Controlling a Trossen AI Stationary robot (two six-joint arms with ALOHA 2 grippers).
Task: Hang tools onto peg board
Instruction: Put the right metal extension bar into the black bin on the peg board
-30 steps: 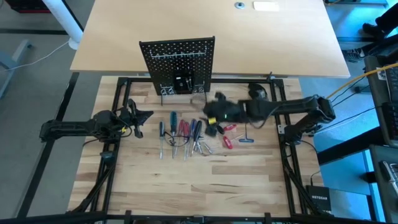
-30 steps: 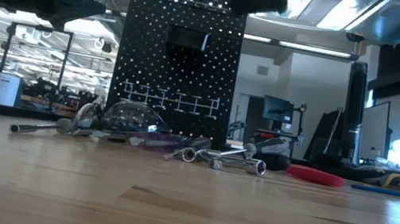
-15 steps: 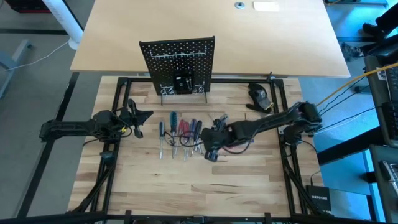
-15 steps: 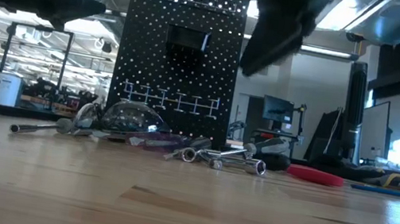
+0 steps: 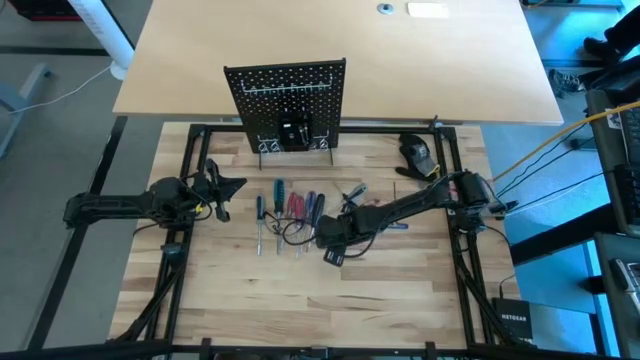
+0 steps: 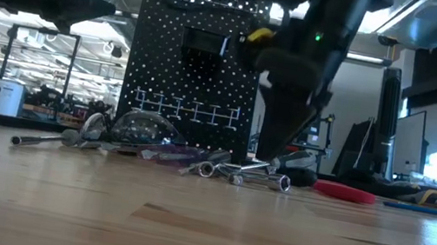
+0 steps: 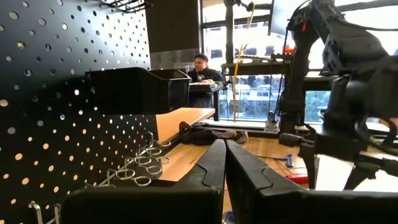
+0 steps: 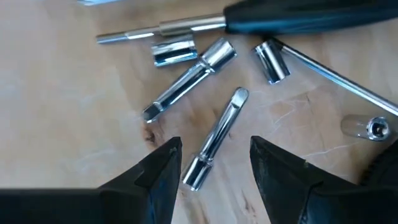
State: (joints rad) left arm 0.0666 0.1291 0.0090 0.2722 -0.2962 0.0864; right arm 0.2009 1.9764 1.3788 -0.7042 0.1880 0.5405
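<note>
Left tool (image 5: 238,186) parked at the left edge of the surface (image 5: 400,290), fingers (image 7: 214,163) pressed together, holding nothing. Peg board (image 5: 286,92) stands upright at the back of the surface, centre. Tools (image 5: 290,212) lie in a loose row in front of it: blue-, red- and black-handled screwdrivers, chrome bits. Right tool (image 5: 330,245) hovers low over the right end of that row, fingers (image 8: 160,168) apart, straddling a chrome socket bit (image 8: 216,139), not gripping it. Dark mouse-like lump (image 5: 416,151) sits back right.
</note>
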